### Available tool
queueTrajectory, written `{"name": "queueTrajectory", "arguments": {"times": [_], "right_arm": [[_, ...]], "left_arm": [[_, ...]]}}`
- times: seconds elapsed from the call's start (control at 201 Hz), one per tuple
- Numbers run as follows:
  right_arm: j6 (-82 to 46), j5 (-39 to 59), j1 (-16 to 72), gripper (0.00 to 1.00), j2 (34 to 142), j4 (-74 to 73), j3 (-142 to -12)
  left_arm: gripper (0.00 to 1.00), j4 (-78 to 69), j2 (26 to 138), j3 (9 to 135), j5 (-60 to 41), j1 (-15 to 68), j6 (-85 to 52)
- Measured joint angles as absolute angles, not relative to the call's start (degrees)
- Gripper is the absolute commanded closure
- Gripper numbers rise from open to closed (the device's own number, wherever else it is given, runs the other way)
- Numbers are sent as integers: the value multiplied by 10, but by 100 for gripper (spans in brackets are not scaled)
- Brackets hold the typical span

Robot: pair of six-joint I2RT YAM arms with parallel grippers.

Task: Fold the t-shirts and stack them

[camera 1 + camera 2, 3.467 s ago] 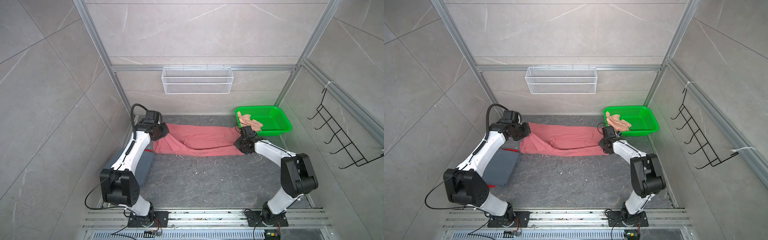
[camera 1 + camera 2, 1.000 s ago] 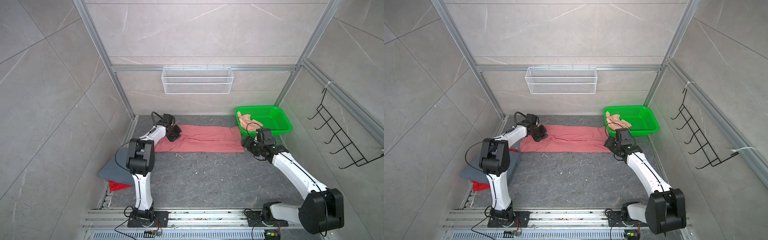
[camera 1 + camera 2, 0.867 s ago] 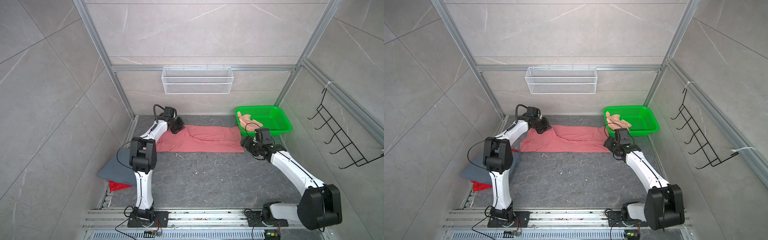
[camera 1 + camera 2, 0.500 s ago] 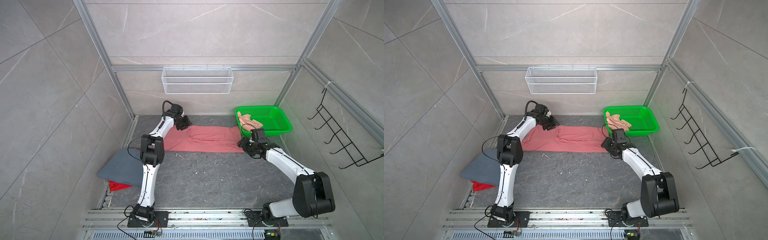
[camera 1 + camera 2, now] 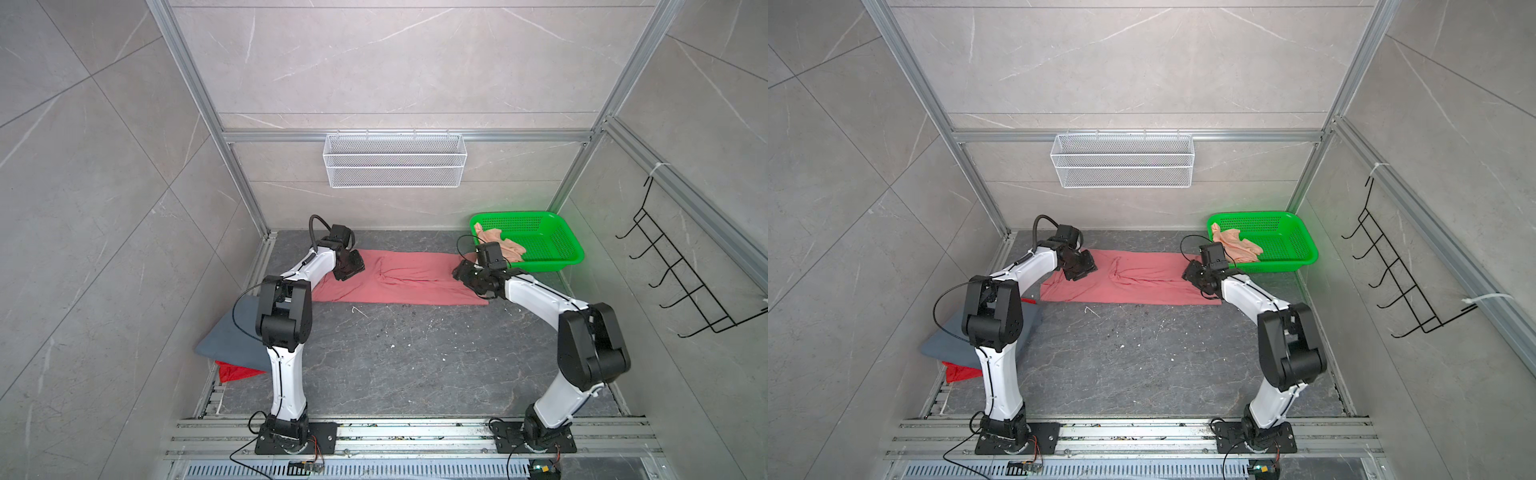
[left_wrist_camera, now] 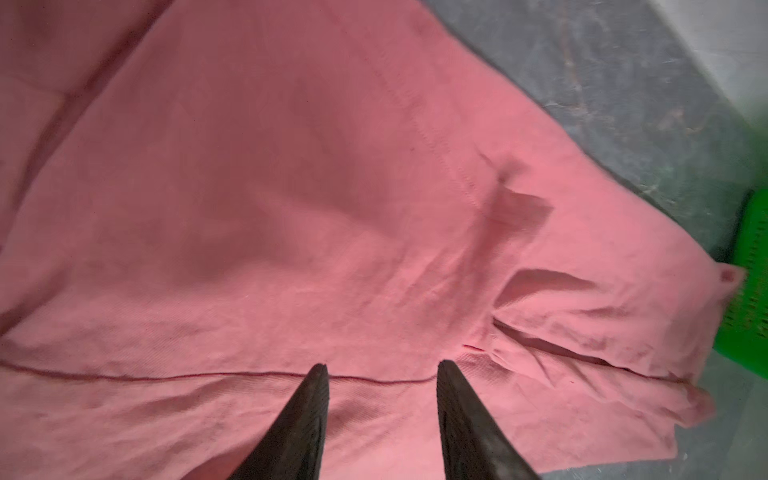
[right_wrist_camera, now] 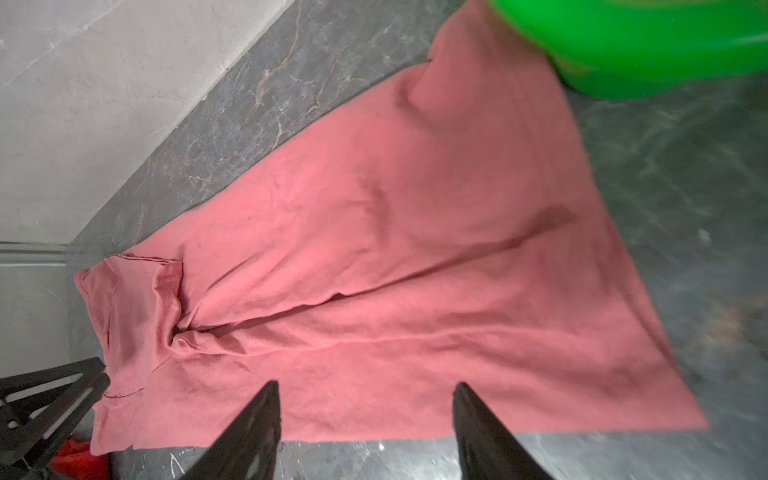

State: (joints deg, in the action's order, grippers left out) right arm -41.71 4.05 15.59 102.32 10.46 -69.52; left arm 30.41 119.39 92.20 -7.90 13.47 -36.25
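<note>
A coral pink t-shirt (image 5: 399, 278) (image 5: 1129, 278) lies as a long flat strip along the back of the floor, with creases near its middle. My left gripper (image 5: 352, 267) (image 6: 380, 370) hovers open over the shirt's left end, nothing between its fingers. At the shirt's right end my right gripper (image 5: 458, 274) (image 7: 365, 386) is open too, above the near hem. The pale peach t-shirt (image 5: 498, 246) sits crumpled in the green basket. The slate grey-blue t-shirt (image 5: 232, 337) lies folded at the left on the bright red one (image 5: 235, 370).
The green mesh basket (image 5: 544, 259) (image 7: 665, 41) stands at the back right, touching the pink shirt's corner. A white wire shelf (image 5: 395, 166) hangs on the back wall and a black hook rack (image 5: 685, 286) on the right wall. Both arm bases sit on the front rail.
My left gripper, shut a second ago, now stands open over the shirt's left end, and its arm has swung to the right. The right arm has folded in and its gripper sits nearer the shirt.
</note>
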Motion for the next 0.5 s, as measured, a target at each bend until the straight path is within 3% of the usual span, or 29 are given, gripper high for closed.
{"name": "queueTrajectory", "arguments": {"times": [0.249, 0.503], "right_arm": [[-403, 30, 173, 34, 1160, 98, -799], [-376, -1, 173, 34, 1210, 141, -867]], "left_arm": [[54, 286, 1194, 886, -70, 129, -406], [54, 267, 1207, 888, -61, 117, -427]]}}
